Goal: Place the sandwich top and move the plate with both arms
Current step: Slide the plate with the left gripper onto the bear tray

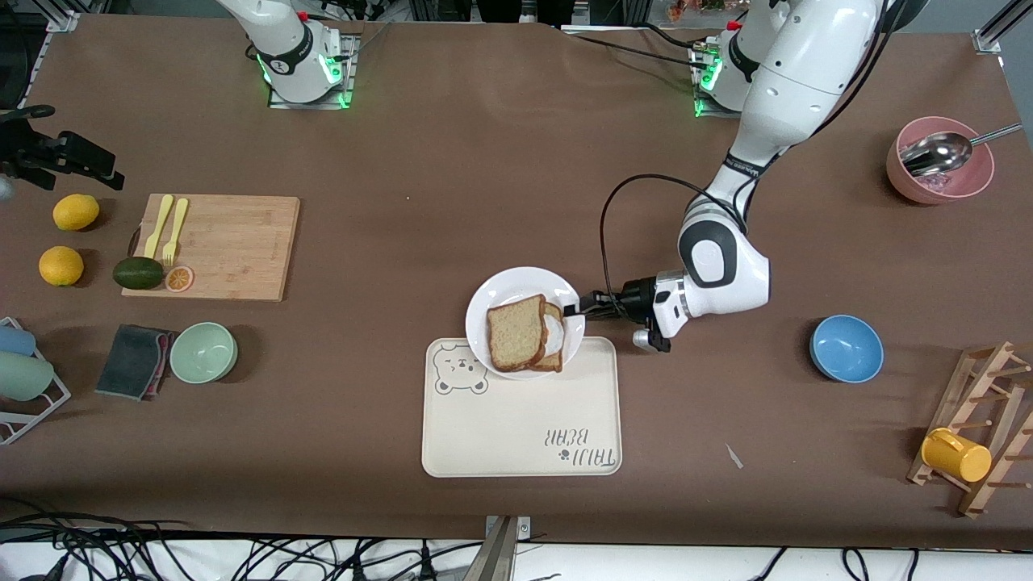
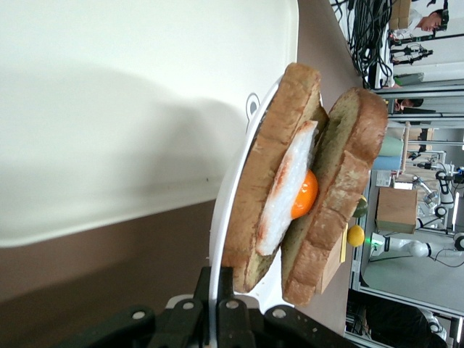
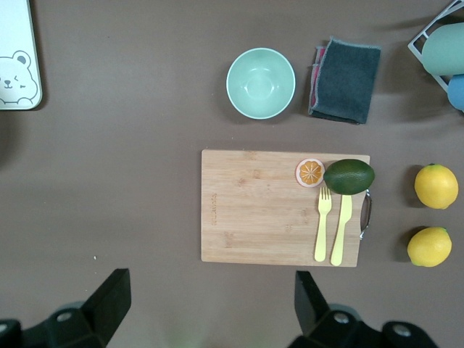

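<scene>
The white plate (image 1: pixel 516 284) is held by its rim in my left gripper (image 1: pixel 575 311), which is shut on it. The plate overlaps the edge of the cream bear tray (image 1: pixel 524 420) that lies farther from the front camera. The sandwich top (image 1: pixel 516 332), a plain brown slice, lies on the toast with the fried egg (image 1: pixel 554 332) on the plate. The left wrist view shows the fingers (image 2: pixel 230 290) clamping the plate's rim (image 2: pixel 226 210), the egg (image 2: pixel 303 197) and the sandwich top (image 2: pixel 344 196). My right gripper (image 3: pixel 210 304) is open and empty, high over the bare table beside the cutting board (image 3: pixel 268 210).
The cutting board (image 1: pixel 226 246) bears a yellow fork, a yellow knife, an avocado (image 1: pixel 138 273) and an orange slice. Two lemons, a green bowl (image 1: pixel 203 352) and a dark cloth lie near it. A blue bowl (image 1: pixel 846 348), a pink bowl (image 1: pixel 940 181) and a cup rack (image 1: pixel 976 440) stand toward the left arm's end.
</scene>
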Motion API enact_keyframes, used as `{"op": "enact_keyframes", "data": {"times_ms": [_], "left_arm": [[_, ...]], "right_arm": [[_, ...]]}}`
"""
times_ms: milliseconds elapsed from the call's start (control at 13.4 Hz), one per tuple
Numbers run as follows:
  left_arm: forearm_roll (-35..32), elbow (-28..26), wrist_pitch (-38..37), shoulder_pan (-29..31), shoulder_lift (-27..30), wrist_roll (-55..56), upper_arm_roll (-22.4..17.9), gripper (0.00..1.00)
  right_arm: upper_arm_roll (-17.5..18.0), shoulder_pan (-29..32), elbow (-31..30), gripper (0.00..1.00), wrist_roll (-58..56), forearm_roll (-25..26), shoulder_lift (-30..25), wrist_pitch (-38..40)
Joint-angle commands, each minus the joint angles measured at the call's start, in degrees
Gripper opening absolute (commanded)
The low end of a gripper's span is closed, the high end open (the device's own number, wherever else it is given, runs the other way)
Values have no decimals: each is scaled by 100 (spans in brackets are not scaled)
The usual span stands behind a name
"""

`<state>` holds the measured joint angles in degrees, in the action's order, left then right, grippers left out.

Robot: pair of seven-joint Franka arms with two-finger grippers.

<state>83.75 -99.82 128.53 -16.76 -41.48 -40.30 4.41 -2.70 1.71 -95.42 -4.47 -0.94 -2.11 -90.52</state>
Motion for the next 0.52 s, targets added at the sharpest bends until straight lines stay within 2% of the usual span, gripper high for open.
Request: {"op": "enact_keyframes", "data": {"times_ms": [0,447], "left_arm": [[-314,585,-38,129,-360,451,34,0],[-500,1569,-38,225,-975,1216,-72,0]], "right_arm": [[50,66,58,100,16,-3,0,78],[50,66,58,100,16,-3,0,78]]}}
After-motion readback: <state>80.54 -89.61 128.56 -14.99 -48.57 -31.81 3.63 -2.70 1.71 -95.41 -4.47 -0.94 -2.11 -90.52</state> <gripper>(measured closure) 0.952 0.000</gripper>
